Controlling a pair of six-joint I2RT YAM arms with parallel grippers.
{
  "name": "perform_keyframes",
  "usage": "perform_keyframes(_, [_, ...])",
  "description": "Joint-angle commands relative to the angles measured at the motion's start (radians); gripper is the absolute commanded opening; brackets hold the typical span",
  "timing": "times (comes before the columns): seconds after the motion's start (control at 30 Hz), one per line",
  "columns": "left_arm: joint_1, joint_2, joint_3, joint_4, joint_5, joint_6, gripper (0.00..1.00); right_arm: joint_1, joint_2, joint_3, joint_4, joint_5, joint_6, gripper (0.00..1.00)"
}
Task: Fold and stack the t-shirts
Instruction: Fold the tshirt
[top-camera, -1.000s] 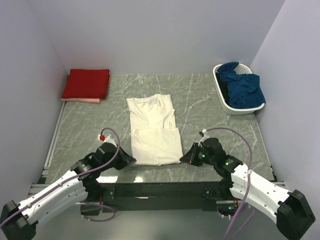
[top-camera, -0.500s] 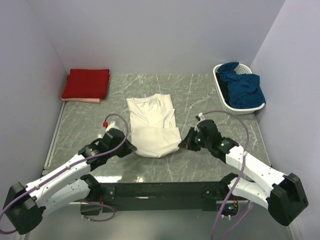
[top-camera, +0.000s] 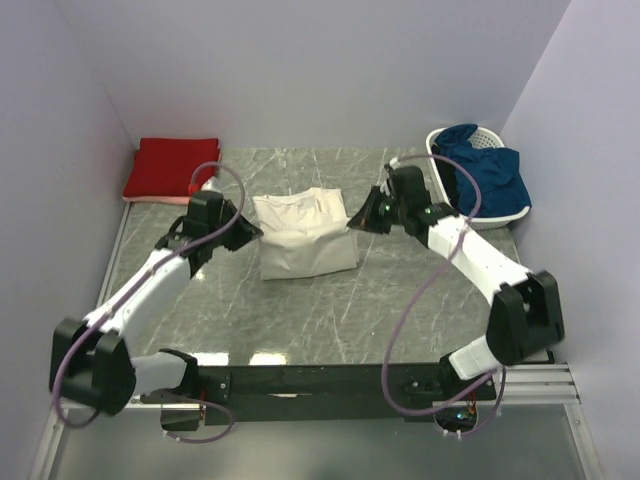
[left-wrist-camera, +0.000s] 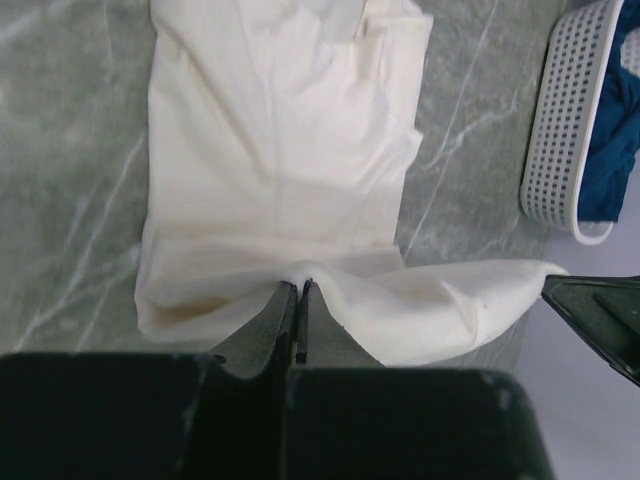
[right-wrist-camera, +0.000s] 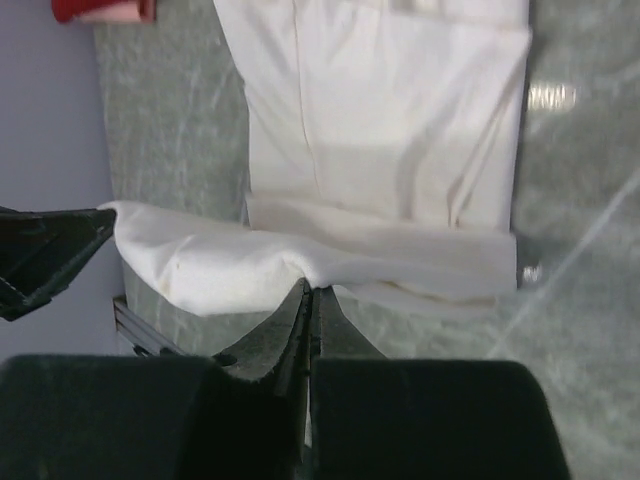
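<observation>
We have carried the near hem of the cream t-shirt (top-camera: 305, 245) far across the table (top-camera: 400, 290), halving it; left fingers (left-wrist-camera: 268, 335) and right fingers (right-wrist-camera: 288, 322) remain clamped on its cloth.

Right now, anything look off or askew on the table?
Nothing damaged or spilled. The cream t-shirt is mid-fold: the left gripper and right gripper each pinch its hem, which sags loosely between them. Blue cloth heaps over the rim of the white basket. The red t-shirt sits neatly folded.
</observation>
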Motion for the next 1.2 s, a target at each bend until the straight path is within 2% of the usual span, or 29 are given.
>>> perform_keyframes(0.0, [0.062,0.110,0.144,0.078,0.084,0.059,0.00,-0.044,0.121,0.162,0.017,-0.066,-0.027,0.00])
perform_keyframes(0.3, [0.182,0.481,0.415,0.129,0.172,0.074,0.00,-0.098,0.561,0.672,-0.063,-0.156,-0.053,0.00])
perform_keyframes(0.37, [0.202,0.568,0.449,0.146,0.187,0.068,0.00,-0.112,0.676,0.750,-0.064,-0.182,-0.049,0.00])
perform_keyframes(0.4, [0.220,0.599,0.487,0.167,0.207,0.068,0.00,-0.116,0.754,0.840,-0.069,-0.188,-0.050,0.00])
perform_keyframes(0.57, [0.266,0.832,0.661,0.173,0.259,0.108,0.00,-0.153,0.954,1.089,-0.080,-0.230,-0.030,0.00])
perform_keyframes(0.6, [0.271,0.866,0.734,0.161,0.271,0.117,0.00,-0.159,0.993,1.111,-0.071,-0.246,-0.024,0.03])
perform_keyframes(0.63, [0.274,0.916,0.765,0.141,0.275,0.122,0.03,-0.162,1.012,1.127,-0.061,-0.251,-0.015,0.18])
perform_keyframes(0.67, [0.284,0.935,0.790,0.139,0.276,0.134,0.17,-0.171,1.027,1.166,-0.058,-0.253,-0.017,0.27])
perform_keyframes(0.73, [0.295,0.958,0.831,0.129,0.264,0.139,0.32,-0.182,1.060,1.198,-0.061,-0.263,-0.018,0.46])
perform_keyframes(0.77, [0.307,0.957,0.828,0.135,0.265,0.139,0.42,-0.194,1.063,1.218,-0.070,-0.267,-0.021,0.49])
perform_keyframes(0.8, [0.315,0.952,0.827,0.138,0.265,0.139,0.47,-0.201,1.055,1.215,-0.072,-0.268,-0.023,0.52])
perform_keyframes(0.87, [0.326,0.935,0.821,0.139,0.268,0.142,0.62,-0.210,1.025,1.171,-0.071,-0.257,-0.032,0.52])
perform_keyframes(0.93, [0.326,0.902,0.804,0.135,0.261,0.148,0.62,-0.214,0.954,1.116,-0.066,-0.239,-0.036,0.53])
perform_keyframes(1.0, [0.326,0.847,0.747,0.167,0.261,0.137,0.57,-0.204,0.864,1.007,-0.043,-0.240,-0.041,0.52])
perform_keyframes(1.03, [0.318,0.827,0.726,0.176,0.259,0.122,0.47,-0.199,0.831,0.918,-0.009,-0.239,-0.034,0.51])
perform_keyframes(1.17, [0.276,0.738,0.620,0.185,0.190,0.113,0.34,-0.147,0.677,0.740,0.061,-0.250,-0.026,0.47])
